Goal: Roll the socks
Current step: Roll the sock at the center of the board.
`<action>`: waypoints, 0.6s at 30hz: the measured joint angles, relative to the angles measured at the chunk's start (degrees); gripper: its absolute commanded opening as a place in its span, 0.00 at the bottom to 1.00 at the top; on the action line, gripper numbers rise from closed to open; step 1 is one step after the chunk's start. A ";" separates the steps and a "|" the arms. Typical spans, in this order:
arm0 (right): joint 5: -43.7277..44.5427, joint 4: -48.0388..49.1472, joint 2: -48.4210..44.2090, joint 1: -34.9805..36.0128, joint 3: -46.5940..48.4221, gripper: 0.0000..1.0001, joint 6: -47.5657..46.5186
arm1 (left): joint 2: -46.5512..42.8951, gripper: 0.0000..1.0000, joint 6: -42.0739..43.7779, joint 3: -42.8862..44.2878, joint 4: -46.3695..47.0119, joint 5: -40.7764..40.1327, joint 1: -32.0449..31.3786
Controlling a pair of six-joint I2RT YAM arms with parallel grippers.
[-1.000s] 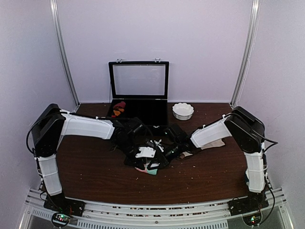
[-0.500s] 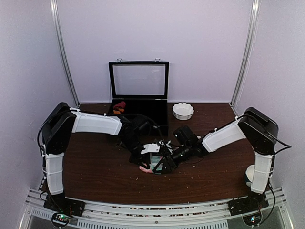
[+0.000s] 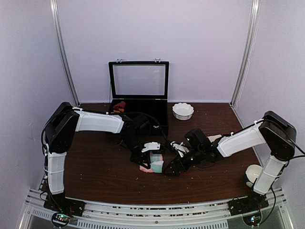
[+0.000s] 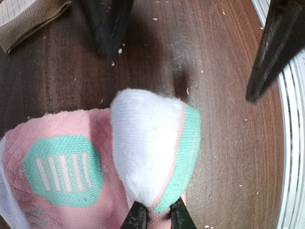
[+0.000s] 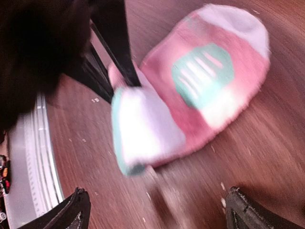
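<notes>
The pink sock (image 4: 62,167) with mint and white patches lies folded on the brown table. My left gripper (image 4: 157,218) is shut on its raised white-and-mint fold (image 4: 147,148). In the top view the pink sock (image 3: 153,165) sits mid-table under the left gripper (image 3: 149,157). My right gripper (image 5: 162,214) stands open just right of the sock (image 5: 205,81), apart from it, with nothing between its fingers; from above the right gripper (image 3: 173,167) is beside the sock. The cream-beige sock (image 4: 28,19) lies flat further back, partly hidden by the right arm (image 3: 214,138).
An open black case (image 3: 138,114) stands at the back with a dark red and orange bundle (image 3: 118,107) inside. A white scalloped bowl (image 3: 183,110) sits to its right. A white cup (image 3: 252,174) is by the right arm's base. Crumbs dot the table.
My right gripper has opened, let go of the pink sock and drawn back to the right. The left gripper stays shut on the fold and the sock has stayed in nearly the same place.
</notes>
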 measured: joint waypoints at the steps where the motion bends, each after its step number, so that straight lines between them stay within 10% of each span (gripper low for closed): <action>1: 2.25 -0.35 -1.68 0.07 -1.22 1.00 0.37 | 0.22 0.09 -0.26 0.20 -0.24 0.46 0.20; 8: 20.59 -4.02 -18.03 1.55 -11.10 1.00 3.65 | 2.78 0.09 -1.60 2.75 -3.26 4.85 2.21; 18: 24.26 20.17 -33.48 -0.94 -25.88 1.00 10.82 | 7.67 0.10 -3.39 8.22 -9.70 11.26 5.29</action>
